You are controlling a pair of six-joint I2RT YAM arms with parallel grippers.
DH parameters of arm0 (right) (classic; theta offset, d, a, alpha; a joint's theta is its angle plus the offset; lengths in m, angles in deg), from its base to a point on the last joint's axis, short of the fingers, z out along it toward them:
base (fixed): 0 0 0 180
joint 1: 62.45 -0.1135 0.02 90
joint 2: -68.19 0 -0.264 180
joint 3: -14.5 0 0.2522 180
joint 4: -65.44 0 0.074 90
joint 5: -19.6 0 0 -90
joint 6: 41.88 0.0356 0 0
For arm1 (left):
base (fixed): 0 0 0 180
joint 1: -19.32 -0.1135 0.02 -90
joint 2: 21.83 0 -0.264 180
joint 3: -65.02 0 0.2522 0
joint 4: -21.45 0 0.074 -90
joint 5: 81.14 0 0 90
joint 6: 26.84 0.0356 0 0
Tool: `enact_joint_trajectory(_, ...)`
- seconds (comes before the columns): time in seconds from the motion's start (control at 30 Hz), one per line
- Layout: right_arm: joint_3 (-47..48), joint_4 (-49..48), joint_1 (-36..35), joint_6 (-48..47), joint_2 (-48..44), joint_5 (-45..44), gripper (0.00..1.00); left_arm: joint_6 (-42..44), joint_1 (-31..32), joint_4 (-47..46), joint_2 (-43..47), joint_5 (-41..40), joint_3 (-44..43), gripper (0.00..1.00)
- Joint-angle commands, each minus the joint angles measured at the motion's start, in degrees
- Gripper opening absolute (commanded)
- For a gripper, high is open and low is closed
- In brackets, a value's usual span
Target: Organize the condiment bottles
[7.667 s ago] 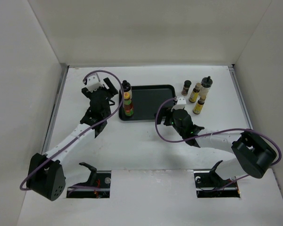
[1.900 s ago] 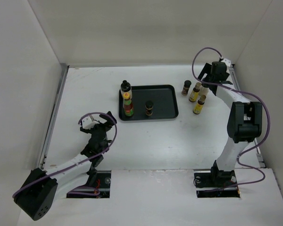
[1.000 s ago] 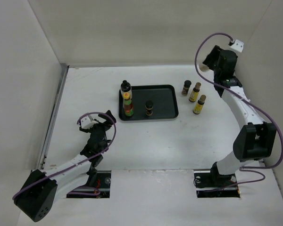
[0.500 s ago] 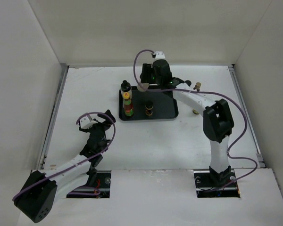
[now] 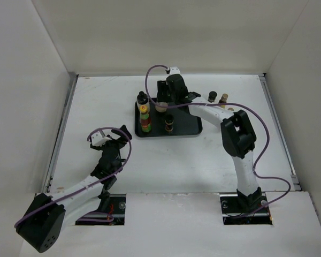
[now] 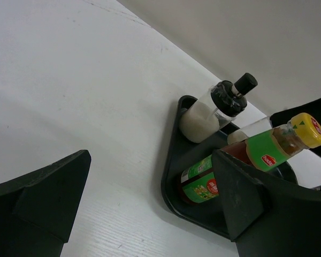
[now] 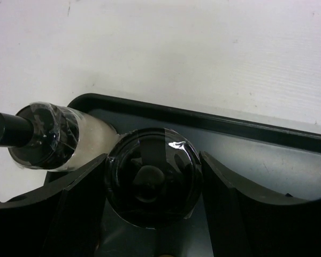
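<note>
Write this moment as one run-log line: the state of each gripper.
left gripper open, empty, away from tray | right gripper shut on pale black-capped bottle, over tray's far side, just left of centre

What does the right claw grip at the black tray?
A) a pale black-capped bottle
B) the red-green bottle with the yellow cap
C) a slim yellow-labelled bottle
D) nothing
A: the right wrist view shows the right claw with a finger on each side of a pale black-capped bottle, at the black tray.
</note>
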Motion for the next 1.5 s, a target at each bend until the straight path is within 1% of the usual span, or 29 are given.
enact_joint_trajectory(0.0,3.8,-6.3,-1.9,-0.8,1.1,-1.3,0.60,-0.6,-0.5,-2.5,0.5,0.8,0.0,1.00)
enact_joint_trajectory(0.2,4.0,-6.7,-2.4,0.1,2.8,-2.5,0.67,-0.7,-0.6,-2.2,1.7,0.8,0.2,1.00)
enact_joint_trajectory(0.33,3.6,-7.0,-2.4,0.8,1.5,-2.8,0.79,-0.8,-0.7,-2.1,1.1,0.9,0.1,1.00)
enact_joint_trajectory(0.47,0.7,-8.7,-2.4,2.8,-4.3,-2.6,0.87,-0.8,-0.9,-2.1,1.0,1.0,0.1,1.00)
enact_joint_trajectory(0.6,-2.3,-9.1,-1.3,3.0,-10.9,-2.5,0.92,-0.8,-0.8,-2.3,1.0,1.3,0.1,1.00)
enact_joint_trajectory(0.67,-5.3,-9.8,0.2,3.0,-15.1,-2.5,0.93,-0.8,-1.0,-2.4,0.5,1.3,0.1,1.00)
enact_joint_trajectory(0.77,-10.8,-11.1,4.3,2.1,-20.2,-3.0,0.91,-0.8,-0.9,-2.4,0.8,1.8,0.0,1.00)
enact_joint_trajectory(0.87,-16.2,-10.3,10.8,1.2,-23.9,-3.0,0.83,-0.9,-1.0,-2.5,0.3,1.8,0.1,1.00)
enact_joint_trajectory(0.93,-19.2,-8.3,15.2,0.2,-25.7,-3.8,0.72,-1.0,-0.9,-2.5,0.4,1.8,0.0,1.00)
enact_joint_trajectory(0.97,-20.4,-7.3,16.7,0.0,-26.5,-4.2,0.71,-1.0,-0.9,-2.5,0.3,1.8,0.0,1.00)
enact_joint_trajectory(1.03,-23.4,-5.4,19.7,-1.0,-28.7,-5.5,0.70,-1.1,-1.0,-2.6,-0.6,1.8,-0.2,1.00)
enact_joint_trajectory(1.13,-28.0,-5.0,21.8,-1.8,-31.4,-8.9,0.76,-1.1,-0.9,-2.6,-1.0,2.2,-0.4,1.00)
enact_joint_trajectory(1.2,-30.1,-5.1,22.2,-2.4,-31.9,-10.9,0.76,-1.3,-0.9,-2.7,-1.4,2.3,-0.5,1.00)
enact_joint_trajectory(1.37,-30.1,-5.2,23.4,-2.2,-29.4,-11.0,0.71,-1.5,-0.7,-2.7,-1.6,2.8,-0.6,1.00)
enact_joint_trajectory(1.47,-29.7,-5.2,24.1,-1.8,-28.3,-11.4,0.62,-1.5,-1.0,-2.7,-1.8,2.8,-0.6,1.00)
